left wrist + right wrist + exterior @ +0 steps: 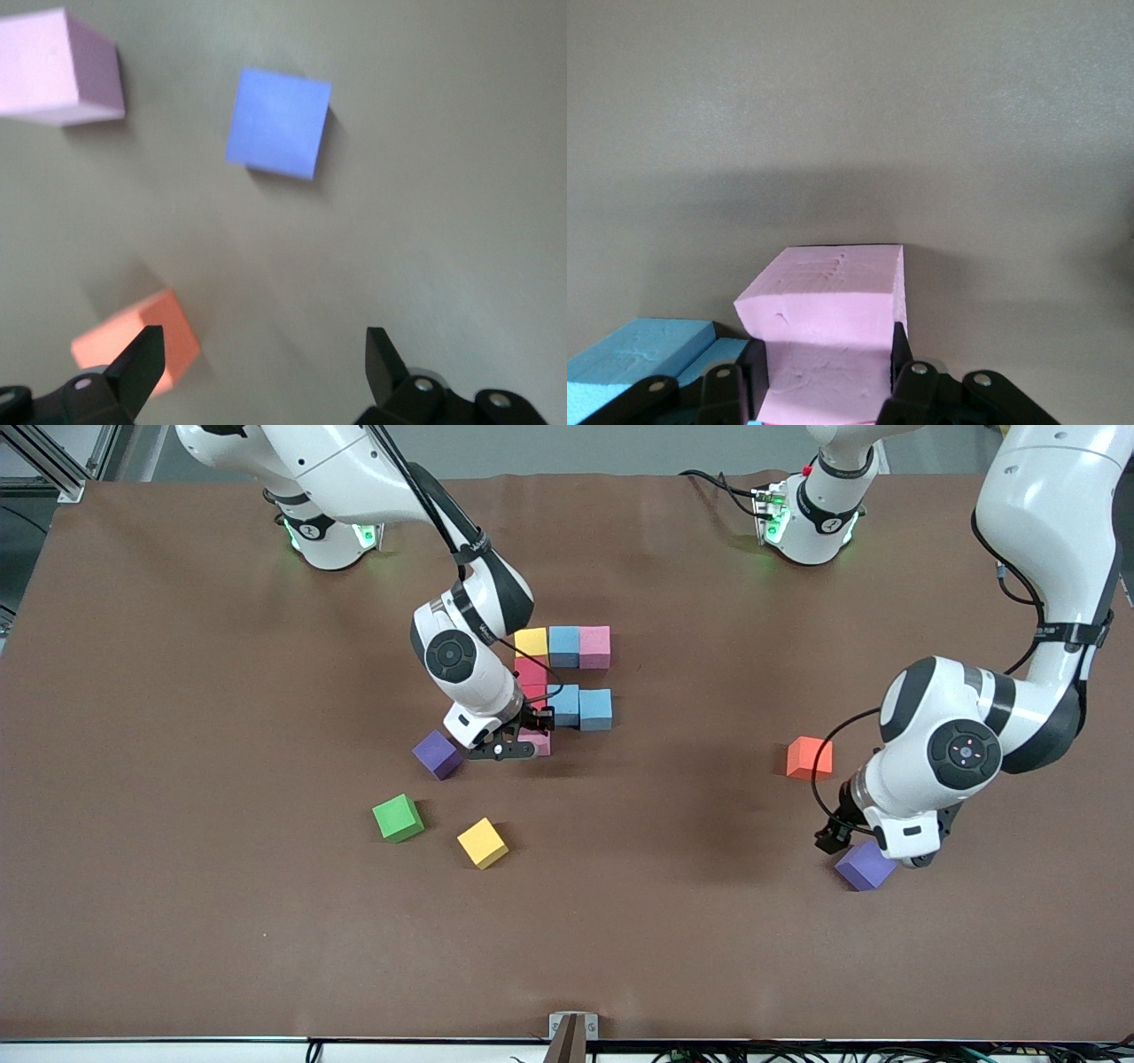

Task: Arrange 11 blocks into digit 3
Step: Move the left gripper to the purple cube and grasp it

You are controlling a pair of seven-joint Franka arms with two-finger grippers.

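White arms, black joint bands, black cables, green base lights, black hands.

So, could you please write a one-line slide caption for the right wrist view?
Right gripper fingers clamp a pink block beside a light blue block on the brown table.

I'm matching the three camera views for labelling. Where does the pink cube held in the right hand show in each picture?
Front view: the pink cube sits at the figure's near end, mostly hidden by the right hand.
Right wrist view: the cube is low and central, clamped between the fingers.
Left wrist view: not in it.
Shared landmark: the light blue cube beside it.
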